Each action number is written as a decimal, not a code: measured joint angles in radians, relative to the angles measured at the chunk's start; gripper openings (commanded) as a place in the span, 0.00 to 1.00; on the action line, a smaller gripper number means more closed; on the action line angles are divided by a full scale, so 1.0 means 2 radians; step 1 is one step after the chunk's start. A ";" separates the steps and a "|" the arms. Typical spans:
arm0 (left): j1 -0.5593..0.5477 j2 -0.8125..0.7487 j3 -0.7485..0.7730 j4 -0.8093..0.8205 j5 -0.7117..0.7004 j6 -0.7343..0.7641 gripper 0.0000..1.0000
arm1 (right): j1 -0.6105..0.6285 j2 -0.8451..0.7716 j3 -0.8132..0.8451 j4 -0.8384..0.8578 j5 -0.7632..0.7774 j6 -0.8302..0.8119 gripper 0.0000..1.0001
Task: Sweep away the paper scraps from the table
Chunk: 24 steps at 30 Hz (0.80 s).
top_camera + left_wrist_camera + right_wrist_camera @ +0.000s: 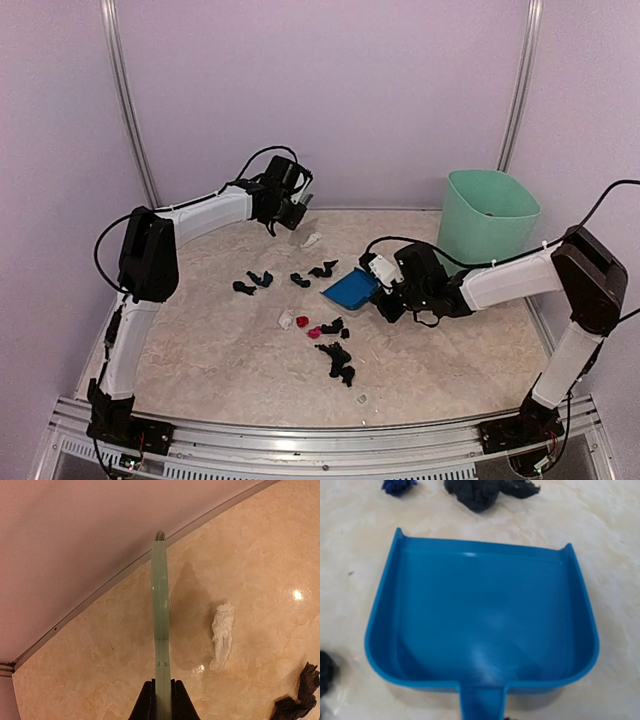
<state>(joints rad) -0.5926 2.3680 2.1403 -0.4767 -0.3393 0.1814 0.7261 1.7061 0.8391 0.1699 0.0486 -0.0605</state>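
The paper scraps lie mid-table: black ones (pixel 262 278) (pixel 339 361), a red one (pixel 303 322) and a white one (pixel 286 318). Another white scrap (pixel 311 240) lies near the back wall, just right of the brush in the left wrist view (pixel 222 635). My left gripper (pixel 288 212) is shut on the green hand brush (pixel 160 630), which it holds edge-on above the table (pixel 200 360) near the back. My right gripper (pixel 388 284) holds the handle of the blue dustpan (pixel 350 290). The empty pan (pixel 480 625) rests on the table, with its open lip toward black scraps (pixel 480 492).
A tall mint-green bin (pixel 487 215) stands at the back right, behind my right arm. The back wall and its rail (pixel 100 597) run close behind the brush. A metal rail (pixel 320 435) edges the near side. A small pale bit (pixel 362 398) lies near the front.
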 measured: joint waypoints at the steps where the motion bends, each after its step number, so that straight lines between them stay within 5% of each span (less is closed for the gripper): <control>1: -0.001 0.009 0.011 -0.007 0.003 0.006 0.00 | 0.000 0.002 0.001 0.001 -0.002 0.000 0.00; 12: -0.038 0.039 0.030 -0.049 0.022 0.050 0.00 | -0.001 0.019 0.014 0.006 -0.013 0.001 0.00; 24: -0.078 -0.027 -0.060 -0.050 0.046 0.021 0.00 | -0.002 0.019 0.004 0.024 -0.017 0.003 0.00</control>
<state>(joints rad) -0.7486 2.3142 2.0205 -0.5770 -0.2466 0.2226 0.7231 1.7435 0.8471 0.2176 0.0139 -0.0544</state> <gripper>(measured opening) 0.074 0.156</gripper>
